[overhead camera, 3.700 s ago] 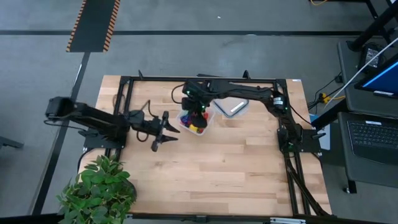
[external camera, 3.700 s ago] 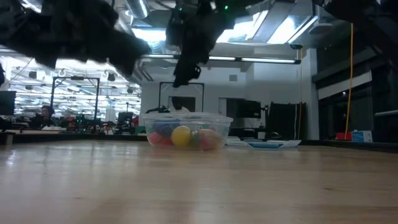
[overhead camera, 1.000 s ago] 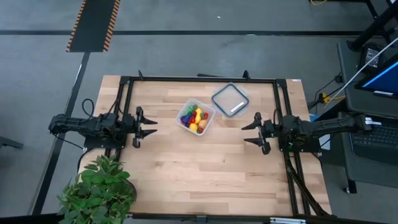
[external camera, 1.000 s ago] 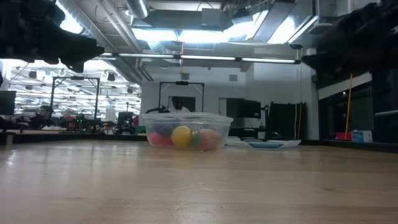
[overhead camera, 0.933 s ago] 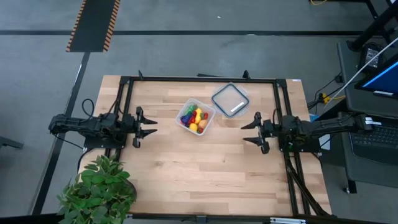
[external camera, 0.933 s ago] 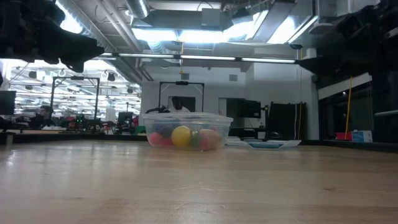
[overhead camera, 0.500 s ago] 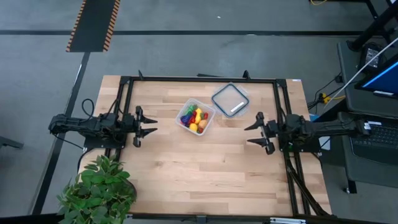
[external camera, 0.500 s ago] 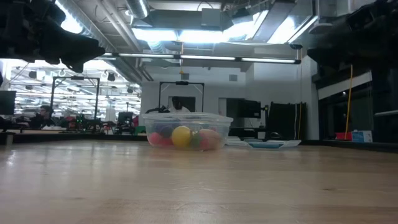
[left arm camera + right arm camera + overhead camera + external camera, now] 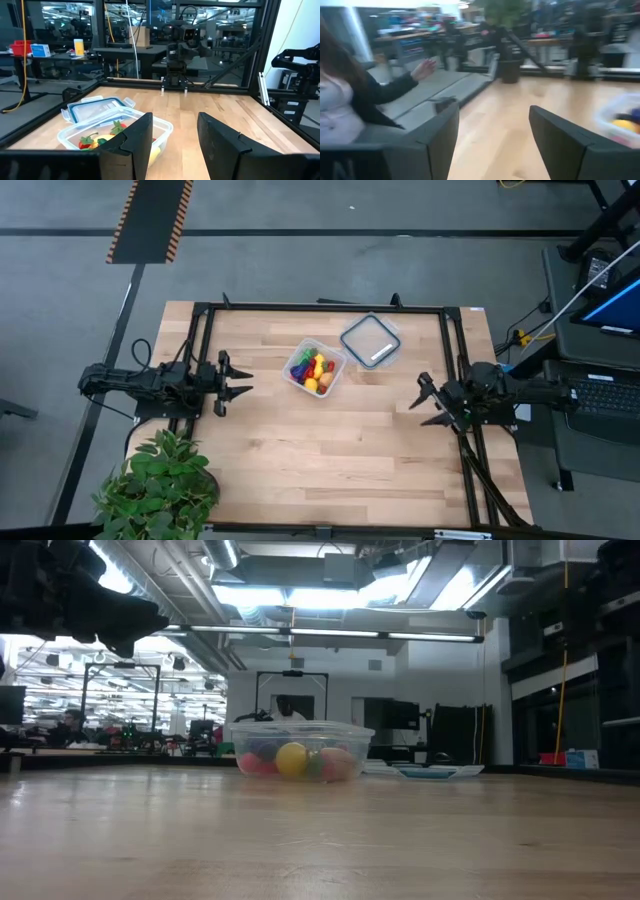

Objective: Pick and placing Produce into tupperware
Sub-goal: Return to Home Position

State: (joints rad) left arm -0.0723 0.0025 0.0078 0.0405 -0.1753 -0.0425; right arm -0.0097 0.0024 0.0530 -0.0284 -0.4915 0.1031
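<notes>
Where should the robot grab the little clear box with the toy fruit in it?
Probably one side wall at the rim, coming straight down from above. The tupperware stands upright and open, so one finger fits inside, one outside. Choose the side away from the lid beside it.

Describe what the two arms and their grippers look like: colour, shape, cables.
Both arms are matte black, built of slim jointed segments. The left gripper and right gripper each end in two tapering prongs; close up, the left fingers and right fingers are broad, flat, dark plates. A thin black cable loops off the left arm.
</notes>
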